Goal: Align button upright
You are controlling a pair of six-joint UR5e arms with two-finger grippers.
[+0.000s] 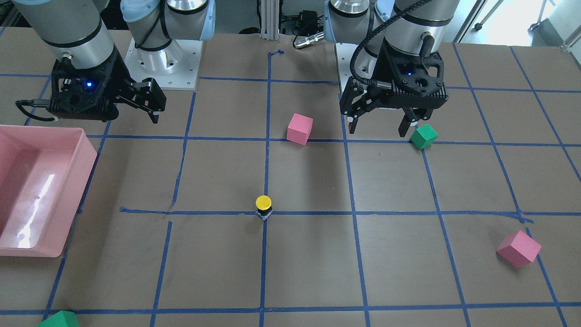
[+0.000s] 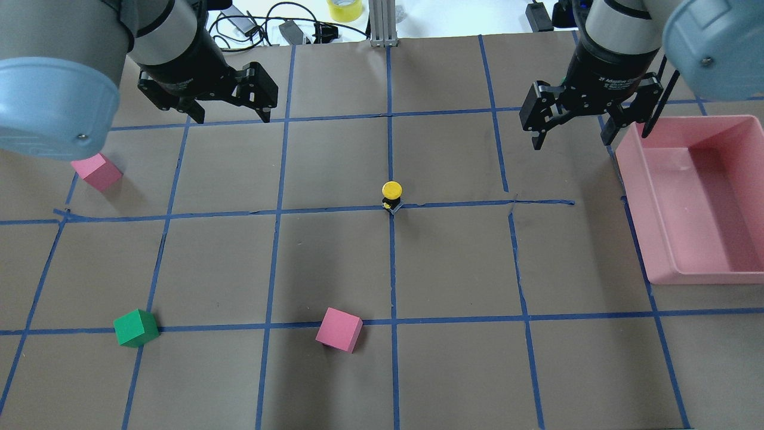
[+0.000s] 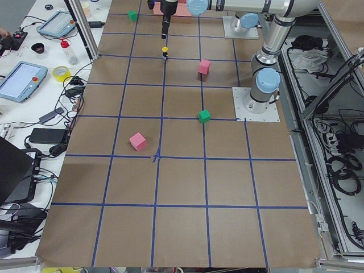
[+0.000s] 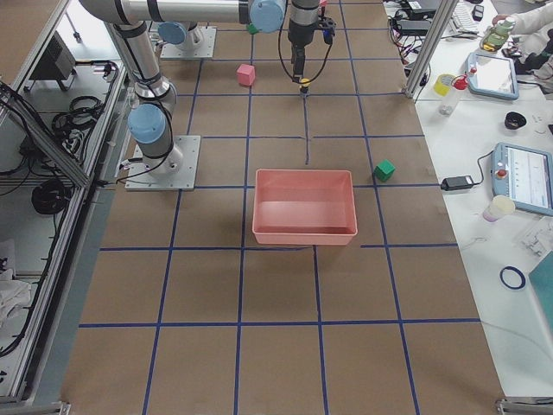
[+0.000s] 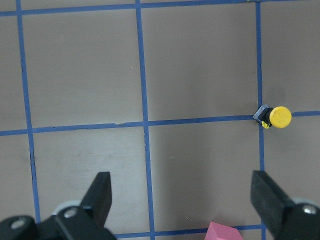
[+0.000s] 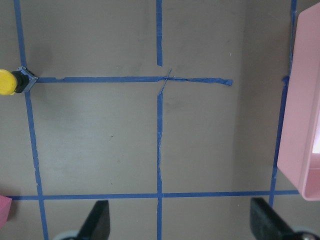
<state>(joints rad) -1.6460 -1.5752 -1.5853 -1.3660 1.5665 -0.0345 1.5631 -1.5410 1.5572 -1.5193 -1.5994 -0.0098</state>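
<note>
While the left gripper (image 2: 231, 116) hung above the table (image 2: 334, 263) with its jaws spread wide and nothing between them, the right gripper (image 2: 573, 140) hovered just as wide beside the pink bin (image 2: 634, 197), whose glossy floor showed only a glare. Between the two, well apart from each, the button (image 2: 391, 196) stood upright, yellow cap on top, at a crossing of blue tape lines (image 2: 453, 204). Both arms reached forward with wrists pointing down.
</note>
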